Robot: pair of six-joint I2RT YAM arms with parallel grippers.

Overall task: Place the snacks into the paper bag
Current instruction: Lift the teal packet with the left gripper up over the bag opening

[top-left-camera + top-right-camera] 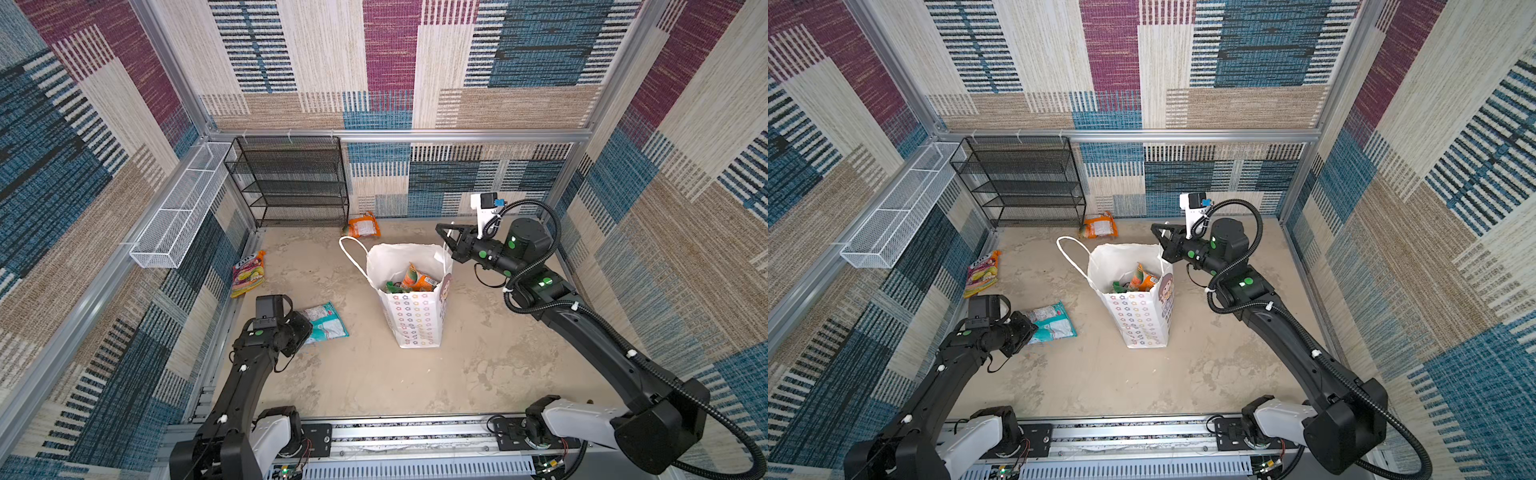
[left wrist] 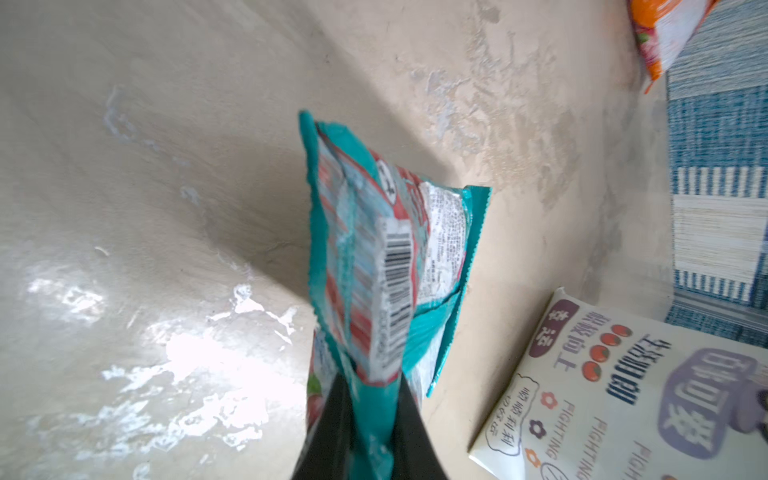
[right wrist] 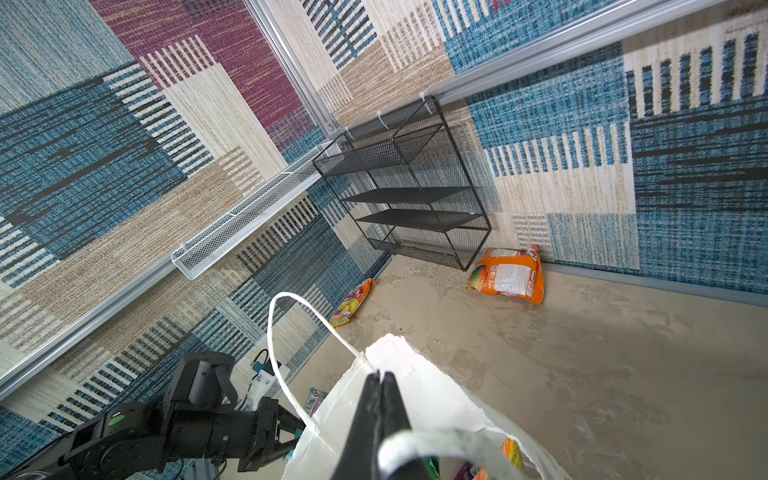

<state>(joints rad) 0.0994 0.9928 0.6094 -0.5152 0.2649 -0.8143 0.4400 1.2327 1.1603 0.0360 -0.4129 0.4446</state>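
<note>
Beige worktop (image 1: 374, 382) lies bare between the teal pouch (image 1: 328, 326), near left, and the paper bag (image 1: 415, 320), which stands open at centre. Our left jaws pinch the pouch's left end. We judge it light, slick and floppy, so a firm hold on the flat seam suits. Our right jaws are pressed together at the bag's far-right rim; we cannot tell what they hold. The orange pouch (image 1: 363, 225) and the pink-yellow pouch (image 1: 248, 274) lie against the walls, where room is tight.

Mid-tabletop (image 1: 478, 365) stands the paper bag (image 1: 415, 320) with snacks (image 1: 419, 280) inside, far pouch (image 1: 362, 225) behind it, wall pouch (image 1: 248, 274) and near pouch (image 1: 328, 322) left.
</note>
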